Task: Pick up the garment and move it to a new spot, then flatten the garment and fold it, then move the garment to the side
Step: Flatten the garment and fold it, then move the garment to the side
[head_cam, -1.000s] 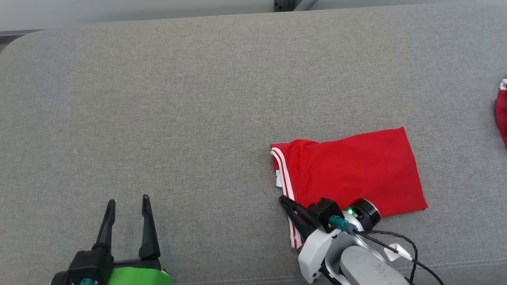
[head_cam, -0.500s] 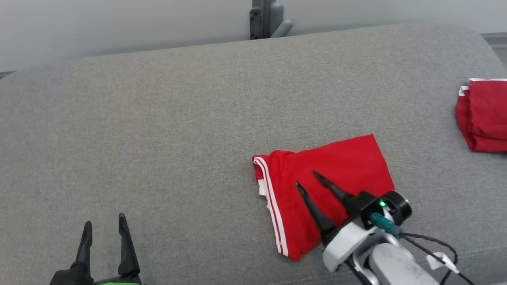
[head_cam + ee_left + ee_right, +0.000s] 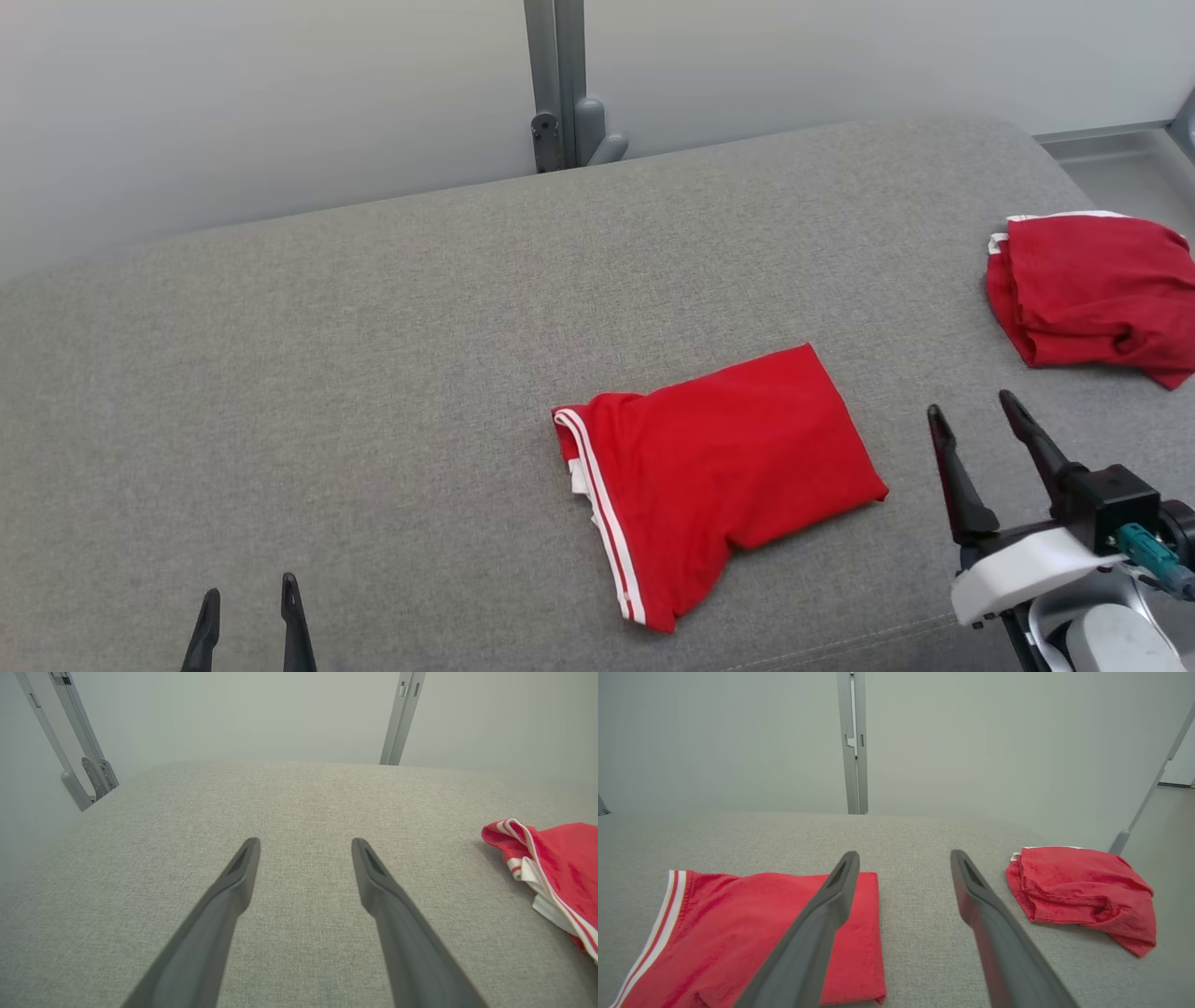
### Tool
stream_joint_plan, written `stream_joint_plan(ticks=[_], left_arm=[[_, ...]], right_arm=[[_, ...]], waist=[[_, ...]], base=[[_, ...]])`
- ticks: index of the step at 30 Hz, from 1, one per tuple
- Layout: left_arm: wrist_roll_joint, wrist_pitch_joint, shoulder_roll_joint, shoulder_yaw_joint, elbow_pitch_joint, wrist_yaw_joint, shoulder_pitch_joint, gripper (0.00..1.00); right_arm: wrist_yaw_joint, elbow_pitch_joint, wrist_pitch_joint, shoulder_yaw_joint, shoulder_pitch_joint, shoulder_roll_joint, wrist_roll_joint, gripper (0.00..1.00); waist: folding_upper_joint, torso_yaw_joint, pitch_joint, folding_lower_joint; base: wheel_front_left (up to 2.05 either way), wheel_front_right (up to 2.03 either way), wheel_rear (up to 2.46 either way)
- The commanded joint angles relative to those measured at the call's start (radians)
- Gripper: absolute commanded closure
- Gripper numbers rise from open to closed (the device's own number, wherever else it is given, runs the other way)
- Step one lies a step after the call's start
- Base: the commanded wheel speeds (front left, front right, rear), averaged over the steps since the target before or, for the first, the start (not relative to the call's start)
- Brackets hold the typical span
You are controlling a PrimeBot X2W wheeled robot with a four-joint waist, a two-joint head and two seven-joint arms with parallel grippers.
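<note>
A folded red garment [image 3: 714, 471] with white stripes along its left hem lies flat on the grey cushion [image 3: 373, 355], right of centre. It shows at the lower left of the right wrist view [image 3: 738, 924] and at the right edge of the left wrist view [image 3: 556, 868]. My right gripper [image 3: 971, 422] stands open just right of the garment, apart from it, nothing between its fingers [image 3: 840, 886]. At the bottom left my left gripper [image 3: 247, 597] is open and holds nothing, its fingertips [image 3: 245, 858] well left of the garment.
A second red garment [image 3: 1092, 294] lies loosely bunched at the cushion's far right, also in the right wrist view [image 3: 1083, 891]. A grey metal post [image 3: 560, 84] rises behind the cushion against a pale wall. The cushion's right end curves off near the bunched garment.
The head camera has tilted up and turned right, shifting the whole scene. My right gripper has come off the folded garment and drawn back to its right, open. The left gripper sits lower in view.
</note>
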State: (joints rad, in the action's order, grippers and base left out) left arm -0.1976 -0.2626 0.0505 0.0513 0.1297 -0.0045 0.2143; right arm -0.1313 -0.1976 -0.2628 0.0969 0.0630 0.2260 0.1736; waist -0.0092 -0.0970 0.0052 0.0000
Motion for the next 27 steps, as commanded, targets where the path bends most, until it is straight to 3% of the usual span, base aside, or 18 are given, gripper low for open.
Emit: stream_joint_plan(ticks=[1,8,27], left_arm=[[0.01,-0.002,0.001,-0.001,0.007,-0.006,0.016,0.0],[0.01,-0.002,0.001,0.007,0.021,-0.028,0.04,0.0],[-0.014,-0.002,0.001,-0.009,-0.001,-0.007,0.062,0.0]], right_arm=[[0.001,0.005,-0.003,-0.022,-0.019,-0.008,0.006,0.0],[0.001,-0.049,-0.003,-0.082,-0.041,-0.029,-0.021,0.0],[0.001,-0.116,-0.003,-0.022,0.014,-0.032,-0.035,0.0]], waist=[[0.0092,-0.012,-0.015,0.0],[0.0092,-0.013,-0.029,0.0],[0.0092,0.108,-0.028,0.0]], base=[[0.0,0.0,0.0],[0.0,0.0,0.0],[0.0,0.0,0.0]])
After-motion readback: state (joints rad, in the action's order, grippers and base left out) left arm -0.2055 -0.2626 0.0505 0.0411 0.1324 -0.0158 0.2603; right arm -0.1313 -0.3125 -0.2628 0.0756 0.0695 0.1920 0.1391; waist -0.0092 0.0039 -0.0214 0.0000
